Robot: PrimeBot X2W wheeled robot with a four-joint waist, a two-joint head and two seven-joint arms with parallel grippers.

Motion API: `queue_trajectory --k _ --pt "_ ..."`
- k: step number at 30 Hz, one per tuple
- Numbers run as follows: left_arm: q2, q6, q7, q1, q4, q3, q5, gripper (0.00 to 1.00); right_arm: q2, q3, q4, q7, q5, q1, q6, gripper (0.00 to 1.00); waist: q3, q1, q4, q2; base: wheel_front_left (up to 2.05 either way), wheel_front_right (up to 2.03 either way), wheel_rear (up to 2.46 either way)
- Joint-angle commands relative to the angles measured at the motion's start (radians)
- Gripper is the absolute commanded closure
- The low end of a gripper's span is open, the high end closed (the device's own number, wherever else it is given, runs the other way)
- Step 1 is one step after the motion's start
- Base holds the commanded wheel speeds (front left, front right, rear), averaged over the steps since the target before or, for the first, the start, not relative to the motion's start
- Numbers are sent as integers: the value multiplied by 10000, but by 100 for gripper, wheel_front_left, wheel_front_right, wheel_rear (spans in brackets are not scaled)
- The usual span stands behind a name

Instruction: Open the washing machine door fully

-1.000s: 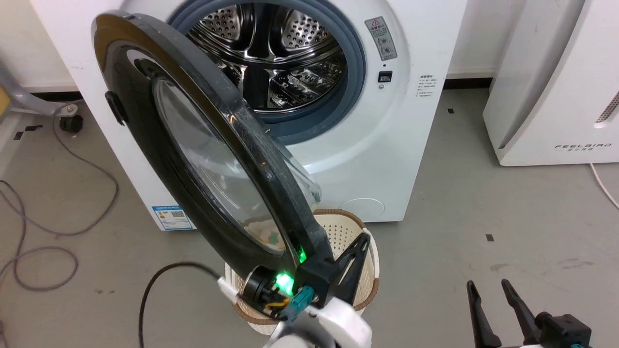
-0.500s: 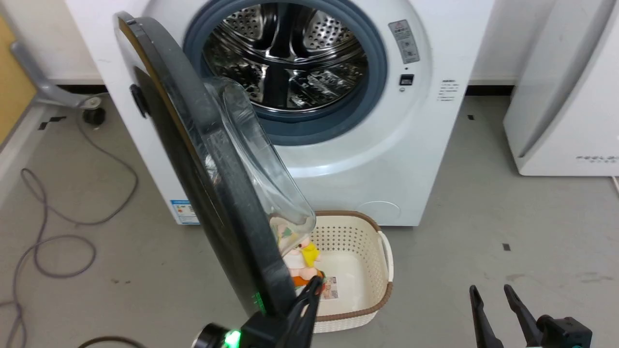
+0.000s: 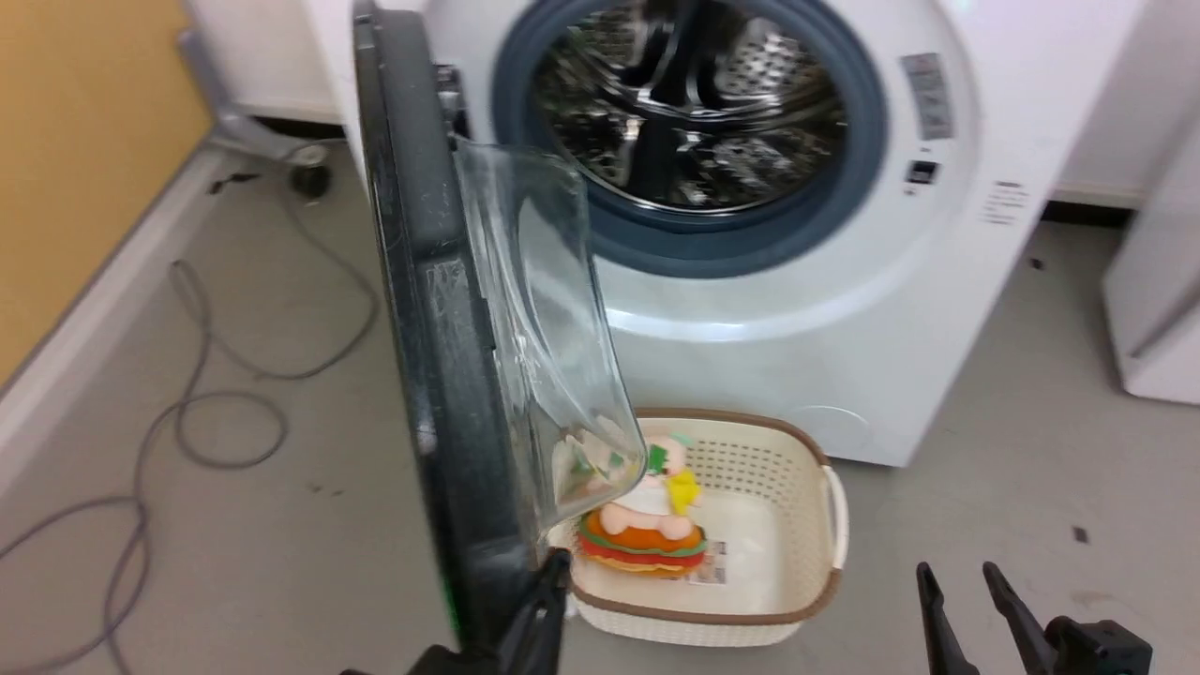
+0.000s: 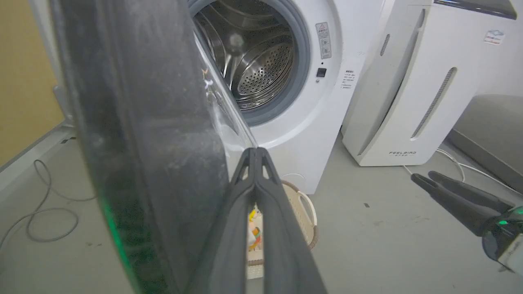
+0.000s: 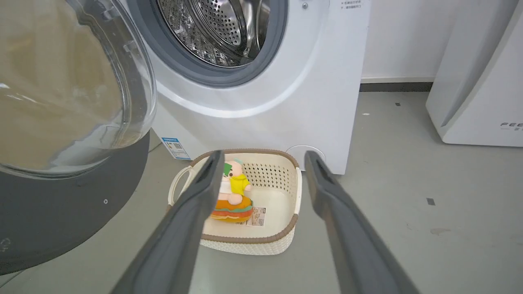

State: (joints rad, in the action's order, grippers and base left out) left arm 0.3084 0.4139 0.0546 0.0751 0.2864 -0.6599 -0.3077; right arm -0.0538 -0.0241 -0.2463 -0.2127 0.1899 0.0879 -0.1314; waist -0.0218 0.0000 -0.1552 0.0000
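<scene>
Grey floor (image 3: 281, 572); washing machine door (image 3: 431, 281) edge-on; left tool (image 4: 255, 152) clenched beside it; right tool (image 5: 263, 157) released.

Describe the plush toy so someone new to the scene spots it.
Start at the white washing machine; on the floor before it sits a cream perforated basket with a brown rim. Inside lies the plush toy: a pale figure atop orange-red burger-like layers, unlike the flat printed card beside it.

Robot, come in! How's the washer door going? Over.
Left gripper shut, at inner rim of washing machine door. Right gripper open, apart from it. Door edge-on, drum exposed. Basket with plush toy by door's lower edge.
</scene>
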Motion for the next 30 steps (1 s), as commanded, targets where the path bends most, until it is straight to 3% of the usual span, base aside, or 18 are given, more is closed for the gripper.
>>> queue_trajectory --k 1,8,15,19,23,30 --pt "143 229 125 140 60 289 20 100 36 -18 -12 15 18 40 7 0 -24 0 -503 0 0 0 0" --pt "419 782 597 269 68 1290 -109 100 36 -69 43 56 -7 -36 7 0 -136 0 -1280 0 0 0 0" --pt "834 893 1267 115 -625 2859 -867 100 36 3 106 115 -69 -204 7 0 -314 0 -1375 0 0 0 0" --pt "934 718 1638 -154 -1194 3871 -1548 100 36 -59 105 129 -65 -259 7 0 -453 0 -1251 0 0 0 0" --pt "917 270 1923 -522 -1945 4859 -2243 100 36 -75 62 135 -37 -316 7 0 -610 0 -1043 0 0 0 0" --pt "1028 -416 2064 -1474 -3330 6421 -2307 100 36 -92 40 105 -71 -522 7 0 -895 0 -763 0 0 0 0"
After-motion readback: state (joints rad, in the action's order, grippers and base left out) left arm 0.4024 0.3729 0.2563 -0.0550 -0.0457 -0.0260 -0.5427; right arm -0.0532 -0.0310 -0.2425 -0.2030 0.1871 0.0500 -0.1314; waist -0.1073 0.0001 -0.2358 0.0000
